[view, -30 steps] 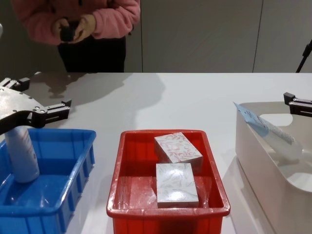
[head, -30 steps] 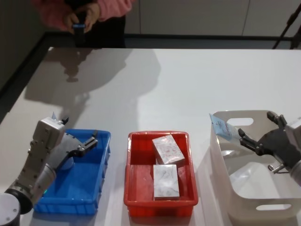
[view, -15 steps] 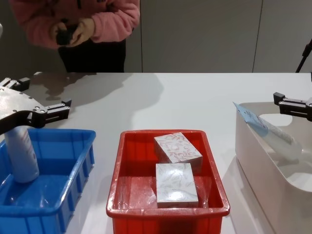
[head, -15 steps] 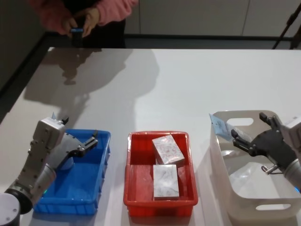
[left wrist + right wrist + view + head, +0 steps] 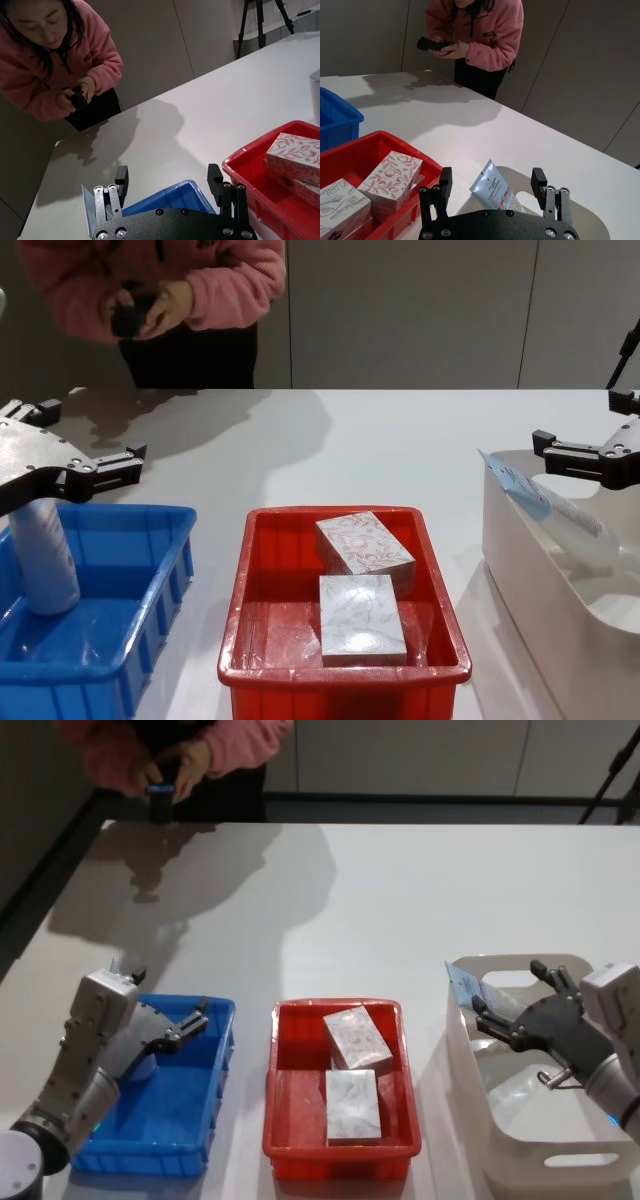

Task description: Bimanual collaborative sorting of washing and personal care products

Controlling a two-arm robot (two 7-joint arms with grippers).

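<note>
A pale blue tube (image 5: 467,988) (image 5: 552,505) (image 5: 495,190) leans inside the white tub (image 5: 560,1160) against its far-left rim. My right gripper (image 5: 507,987) (image 5: 580,420) (image 5: 491,177) hovers open just above the tube, not touching it. Two white boxes lie in the red crate (image 5: 272,1120): one with a red pattern (image 5: 355,1037) (image 5: 364,543) and one with grey-green leaves (image 5: 352,1105) (image 5: 361,617). A white bottle (image 5: 45,560) stands upright in the blue crate (image 5: 215,1100). Over that crate my left gripper (image 5: 170,995) (image 5: 90,435) (image 5: 168,175) stays open and empty, above the bottle.
The three containers stand in a row along the table's near edge, with the blue crate (image 5: 170,580) on the left, the red crate (image 5: 235,640) in the middle and the white tub (image 5: 520,570) on the right. The white tabletop (image 5: 400,900) stretches bare behind them.
My right gripper has moved left over the tub towards the blue tube, still open. The left gripper, the boxes and the bottle have not moved.
</note>
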